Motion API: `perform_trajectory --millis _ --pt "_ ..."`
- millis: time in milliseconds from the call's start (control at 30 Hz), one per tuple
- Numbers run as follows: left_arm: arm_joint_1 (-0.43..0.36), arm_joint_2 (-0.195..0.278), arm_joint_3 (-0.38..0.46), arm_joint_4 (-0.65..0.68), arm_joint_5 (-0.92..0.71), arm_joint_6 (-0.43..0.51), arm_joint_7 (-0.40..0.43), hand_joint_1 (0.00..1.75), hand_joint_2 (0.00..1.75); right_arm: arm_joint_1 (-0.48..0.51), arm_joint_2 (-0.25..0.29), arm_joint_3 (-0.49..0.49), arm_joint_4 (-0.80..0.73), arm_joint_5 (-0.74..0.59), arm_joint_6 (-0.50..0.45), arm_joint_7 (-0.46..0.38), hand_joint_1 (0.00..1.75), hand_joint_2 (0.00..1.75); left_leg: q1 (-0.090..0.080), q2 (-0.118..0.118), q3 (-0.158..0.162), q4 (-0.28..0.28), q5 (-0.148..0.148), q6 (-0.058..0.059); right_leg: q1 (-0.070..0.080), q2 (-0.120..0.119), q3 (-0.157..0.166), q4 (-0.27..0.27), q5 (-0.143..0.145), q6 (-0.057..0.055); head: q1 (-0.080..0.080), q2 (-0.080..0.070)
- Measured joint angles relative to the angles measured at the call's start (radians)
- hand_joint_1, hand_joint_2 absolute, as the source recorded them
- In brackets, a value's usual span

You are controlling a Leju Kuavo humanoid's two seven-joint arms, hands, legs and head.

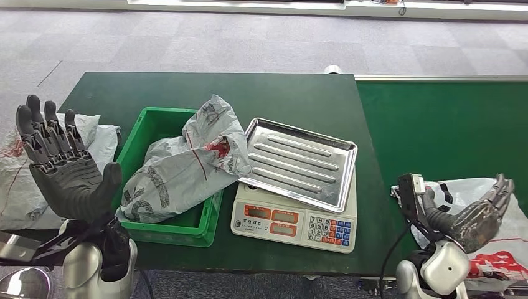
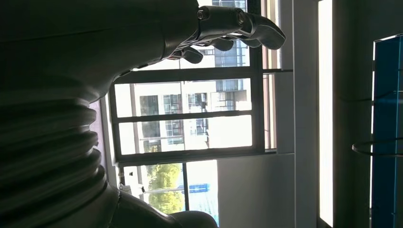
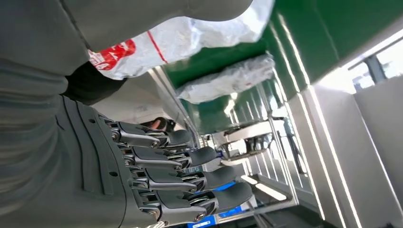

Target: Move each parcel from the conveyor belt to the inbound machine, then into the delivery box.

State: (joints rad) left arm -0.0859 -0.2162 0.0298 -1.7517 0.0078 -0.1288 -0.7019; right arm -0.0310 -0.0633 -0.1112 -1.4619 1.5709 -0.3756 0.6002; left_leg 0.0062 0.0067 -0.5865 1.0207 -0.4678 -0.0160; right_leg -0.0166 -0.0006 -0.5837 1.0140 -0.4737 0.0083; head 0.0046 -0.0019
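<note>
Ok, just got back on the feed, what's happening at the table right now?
Neither hand holds anything. The left hand is raised, open, palm up, left of the green box, where a grey parcel already lies, draped over its rim. The scale's steel tray is bare. The right hand hovers open over a white parcel on the conveyor belt.

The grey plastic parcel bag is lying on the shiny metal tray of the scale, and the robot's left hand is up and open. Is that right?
Not quite. The head view shows the grey plastic parcel bag in the green plastic box, hanging over its edge. The shiny metal tray on the scale holds nothing. The left hand is indeed raised and open.
</note>
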Motion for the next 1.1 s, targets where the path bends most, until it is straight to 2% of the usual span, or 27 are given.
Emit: perform_trajectory --millis 100,200,467,800,1100 --pt "0.000 -0.003 0.002 -0.004 -0.001 -0.008 0.000 0.00 1.75 -0.001 0.010 -0.032 0.027 0.000 0.106 0.008 0.00 1.75 0.000 0.000 0.000 0.000 0.000 0.000 0.000 0.000 0.000 0.000 0.000 0.000 0.000 0.000" --pt "0.000 -0.005 0.004 -0.006 -0.004 -0.016 0.000 0.00 1.75 -0.010 0.024 -0.080 0.088 0.000 0.154 -0.002 0.00 1.75 0.000 0.000 0.000 0.000 0.000 0.000 0.000 0.000 0.000 0.000 0.000 0.000 0.000 0.000" --pt "0.000 -0.006 0.010 -0.008 -0.026 -0.015 0.000 0.00 1.75 -0.068 0.034 -0.155 0.279 0.000 0.158 -0.014 0.00 1.75 0.000 0.000 0.000 0.000 0.000 0.000 0.000 0.000 0.000 0.000 0.000 0.000 0.000 0.000" --pt "0.000 -0.009 0.021 -0.008 -0.041 -0.014 0.000 0.00 1.75 -0.144 0.034 -0.170 0.454 0.000 0.172 -0.012 0.00 1.75 0.000 0.000 0.000 0.000 0.000 0.000 0.000 0.001 0.000 0.000 0.000 0.000 0.000 0.000" --pt "0.000 -0.012 0.024 -0.008 -0.075 0.004 0.001 0.00 1.75 -0.214 0.034 -0.187 0.654 0.000 0.207 -0.054 0.00 1.75 0.000 0.001 0.000 0.000 0.000 0.000 0.000 0.001 0.000 0.000 0.000 0.000 0.000 0.000"
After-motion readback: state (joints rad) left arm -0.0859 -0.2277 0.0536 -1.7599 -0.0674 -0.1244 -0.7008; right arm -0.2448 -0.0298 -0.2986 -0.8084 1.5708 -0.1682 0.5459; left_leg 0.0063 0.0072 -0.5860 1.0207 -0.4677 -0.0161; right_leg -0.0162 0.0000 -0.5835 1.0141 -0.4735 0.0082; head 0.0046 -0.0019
